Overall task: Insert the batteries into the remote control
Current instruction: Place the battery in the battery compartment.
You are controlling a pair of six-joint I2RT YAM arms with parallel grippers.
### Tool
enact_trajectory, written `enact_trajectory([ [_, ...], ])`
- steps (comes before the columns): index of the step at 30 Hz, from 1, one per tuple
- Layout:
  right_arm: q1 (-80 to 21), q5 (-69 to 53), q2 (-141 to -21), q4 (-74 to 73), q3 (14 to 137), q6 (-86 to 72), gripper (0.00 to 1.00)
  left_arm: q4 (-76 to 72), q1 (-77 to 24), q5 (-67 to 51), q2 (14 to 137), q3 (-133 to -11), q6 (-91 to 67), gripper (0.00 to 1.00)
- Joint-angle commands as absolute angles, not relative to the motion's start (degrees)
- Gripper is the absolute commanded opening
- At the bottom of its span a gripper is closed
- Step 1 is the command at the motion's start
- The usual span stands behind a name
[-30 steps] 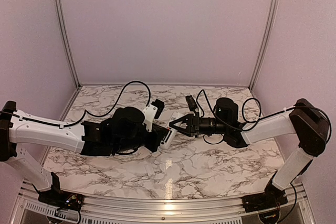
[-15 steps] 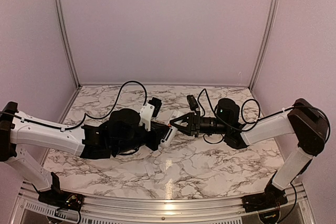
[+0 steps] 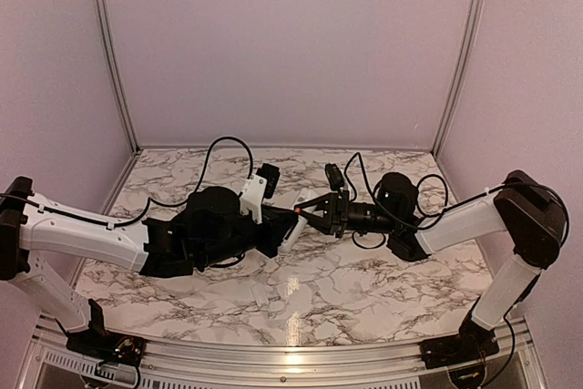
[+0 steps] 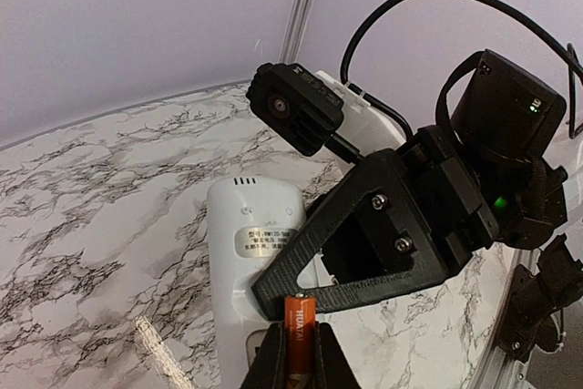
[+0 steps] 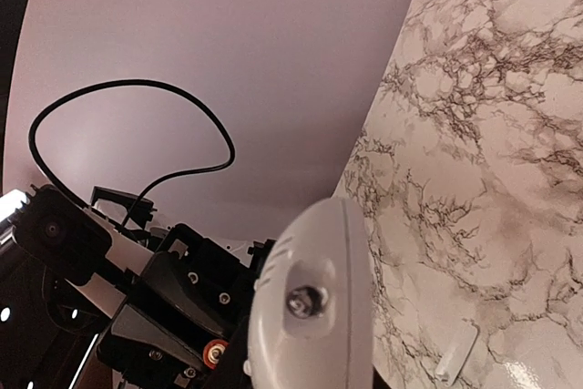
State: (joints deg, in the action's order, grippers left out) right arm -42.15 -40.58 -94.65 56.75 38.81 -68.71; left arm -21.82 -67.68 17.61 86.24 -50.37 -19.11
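The left gripper, clenched on the slim orange cylindrical battery, has risen slightly beside the small white oblong plastic remote control, which the right gripper grasps above the marble table at mid-frame. Battery and remote now nearly touch; insertion seems next.

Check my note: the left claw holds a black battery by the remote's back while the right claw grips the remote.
One thing is wrong: the battery in the left claw is orange, not black; the left wrist view shows it. The rest holds: it is by the back of the remote, which the right claw grips.
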Motion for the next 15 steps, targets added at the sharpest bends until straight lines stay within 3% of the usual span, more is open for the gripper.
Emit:
enact_trajectory([
  [1,-42.70,-41.91,-96.09,65.29,38.07,-73.36,0.00,-23.17,-67.50,18.36,87.36,-48.89,-19.02,0.00],
  [15,-42.71,-41.66,-95.85,67.32,37.78,-75.63,0.00,-25.22,-68.14,18.90,87.88,-47.46,-17.80,0.00],
])
